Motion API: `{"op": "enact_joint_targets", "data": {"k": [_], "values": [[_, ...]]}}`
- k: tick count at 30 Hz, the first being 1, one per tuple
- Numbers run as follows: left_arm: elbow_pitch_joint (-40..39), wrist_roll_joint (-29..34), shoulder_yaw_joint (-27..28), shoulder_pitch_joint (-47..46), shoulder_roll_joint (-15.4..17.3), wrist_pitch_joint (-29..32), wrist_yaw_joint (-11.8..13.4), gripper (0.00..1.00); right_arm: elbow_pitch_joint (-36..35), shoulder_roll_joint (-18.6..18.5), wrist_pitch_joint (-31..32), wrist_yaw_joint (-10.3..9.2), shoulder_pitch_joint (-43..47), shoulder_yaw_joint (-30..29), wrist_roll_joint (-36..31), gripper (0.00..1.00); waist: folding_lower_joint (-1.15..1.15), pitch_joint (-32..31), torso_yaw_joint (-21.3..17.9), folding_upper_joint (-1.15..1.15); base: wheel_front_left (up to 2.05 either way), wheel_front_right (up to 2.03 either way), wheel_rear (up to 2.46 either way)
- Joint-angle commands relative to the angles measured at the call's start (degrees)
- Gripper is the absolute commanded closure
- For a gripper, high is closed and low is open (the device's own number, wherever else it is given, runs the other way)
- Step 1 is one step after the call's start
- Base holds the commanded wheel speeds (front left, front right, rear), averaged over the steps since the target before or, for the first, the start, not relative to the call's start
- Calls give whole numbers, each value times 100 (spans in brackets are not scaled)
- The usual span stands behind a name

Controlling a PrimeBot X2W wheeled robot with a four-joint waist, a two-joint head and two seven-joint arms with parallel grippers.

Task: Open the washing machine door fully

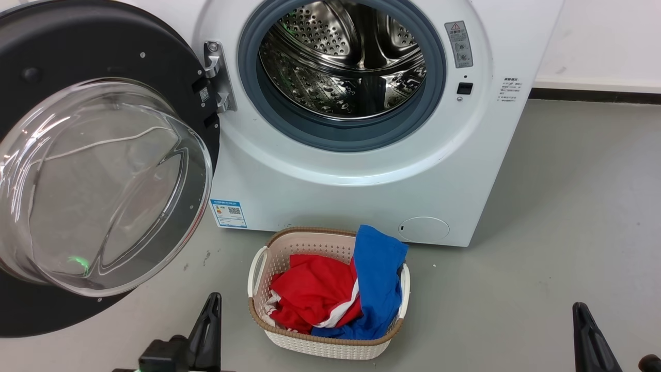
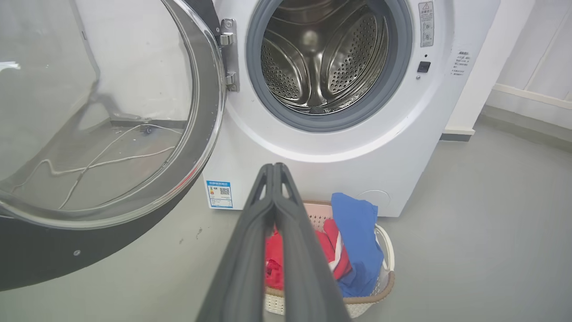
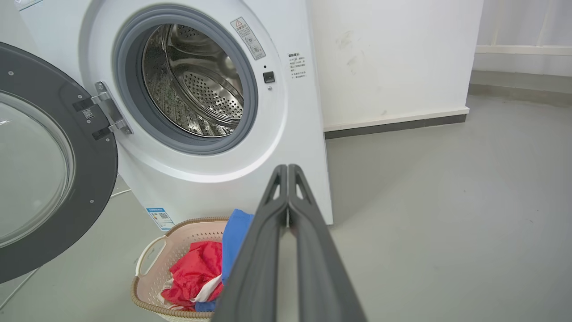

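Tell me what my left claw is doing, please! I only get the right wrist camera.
Observer: Your left claw is shut, fingers pressed together, holding nothing. It points toward the basket, apart from the washing machine door.
Operator: What is hiding behind my right claw?
Observer: A round cover, low on the machine's white front, just behind the basket.
Operator: My picture cuts the door's window off. What does it look like?
Observer: The head view has nearly all of it: a clear bowl bulging out of the black door.
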Motion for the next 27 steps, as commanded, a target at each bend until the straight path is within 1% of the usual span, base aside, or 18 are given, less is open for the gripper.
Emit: {"op": "enact_joint_targets", "data": {"k": [1,7,8,27], "values": [[-57,-407,30,-126,23,70,-30,100,-19,-30,61,0,-140,21,376,100,0,3,-12,0,0,0,0],[25,-1145,77,-238,49,215,-70,100,110,-59,201,0,-310,56,1054,100,0,9,-42,0,0,0,0],[25,-1145,77,-238,49,215,-70,100,110,-59,201,0,-310,56,1054,100,0,9,-42,0,0,0,0],[237,-3153,223,-538,100,627,-186,100,452,-117,604,0,-762,127,2895,100,0,30,-139,0,0,0,0]]}}
